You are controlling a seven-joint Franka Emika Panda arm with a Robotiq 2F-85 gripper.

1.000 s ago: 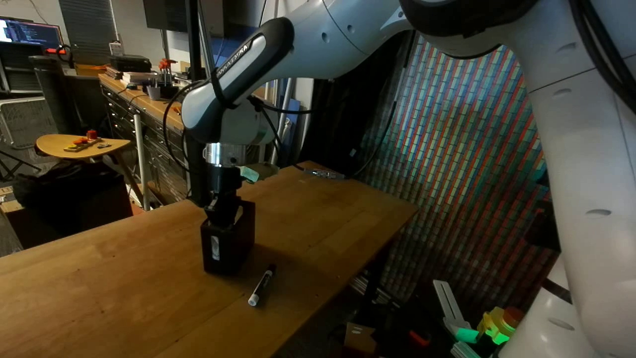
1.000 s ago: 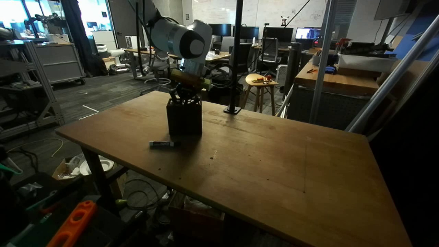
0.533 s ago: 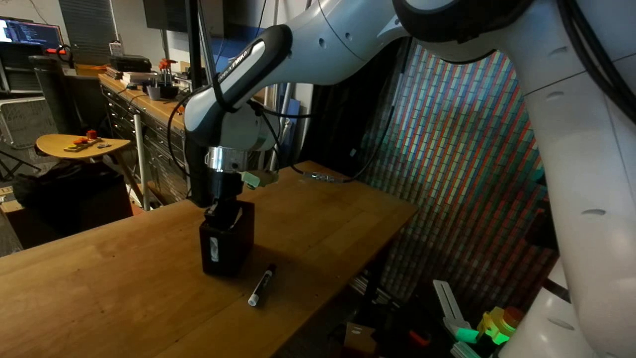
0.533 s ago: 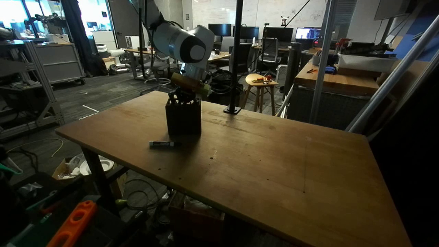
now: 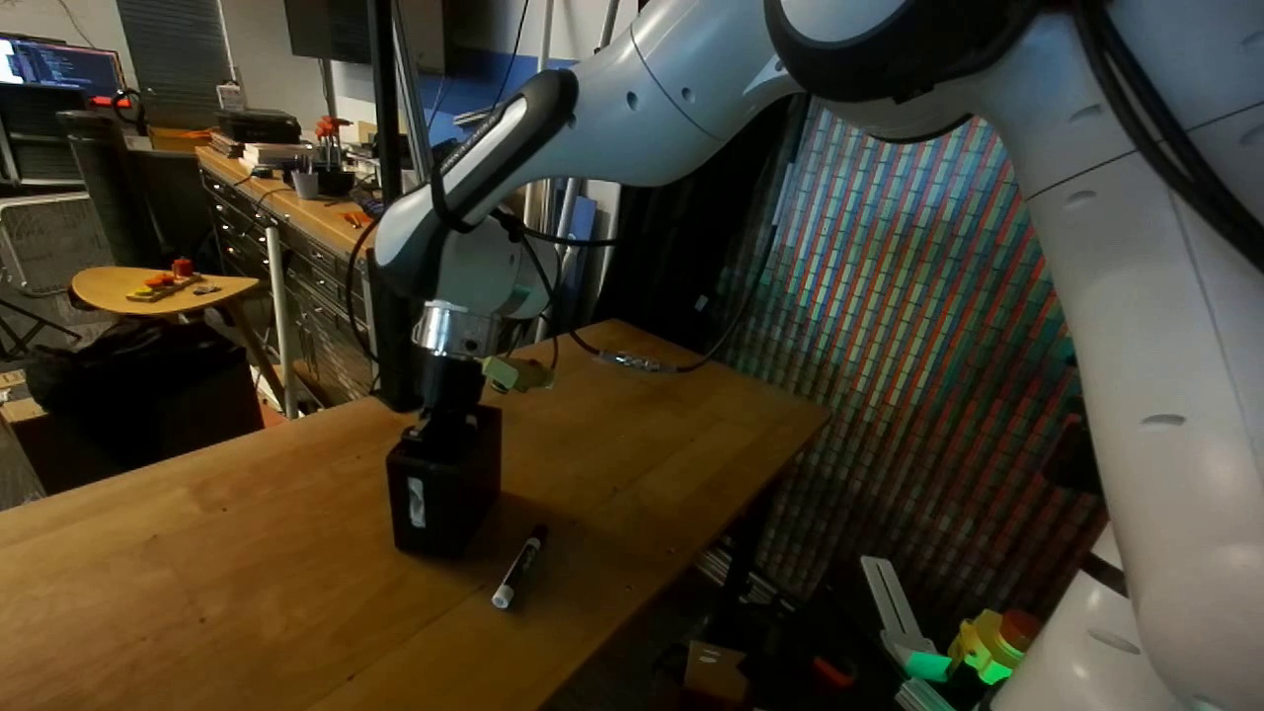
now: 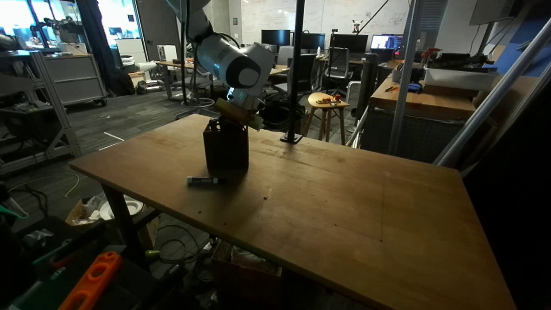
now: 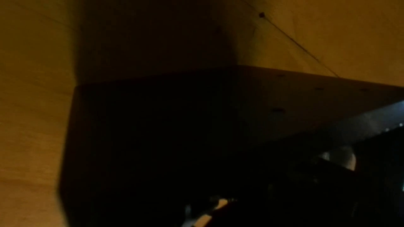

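so the fingers (image 5: 446, 423) look clenched nearly all the way, reaching down into the top of the black box (image 5: 441, 509), tips hidden past its rim. can't tell if they're pinching its wall or just touching it, it's super dark in there. the box stands on the tabletop (image 5: 247, 563), and a marker (image 5: 520, 566) lies just beside it, not touching.

compared with a second ago, the box has shifted a bit toward the left of the picture in both exterior views, and the silver wrist section (image 5: 454, 331) leans more and sits a little lower. marker hasn't budged as far as i can see.

the pale patch (image 5: 417, 502) on the box's side only shows in an exterior view, while the wrist view gets a few small dark slots (image 7: 278, 110) in a wall of it, plus some pale rounded bit (image 7: 344, 157) i can't identify. the marker shows in both exterior views only.
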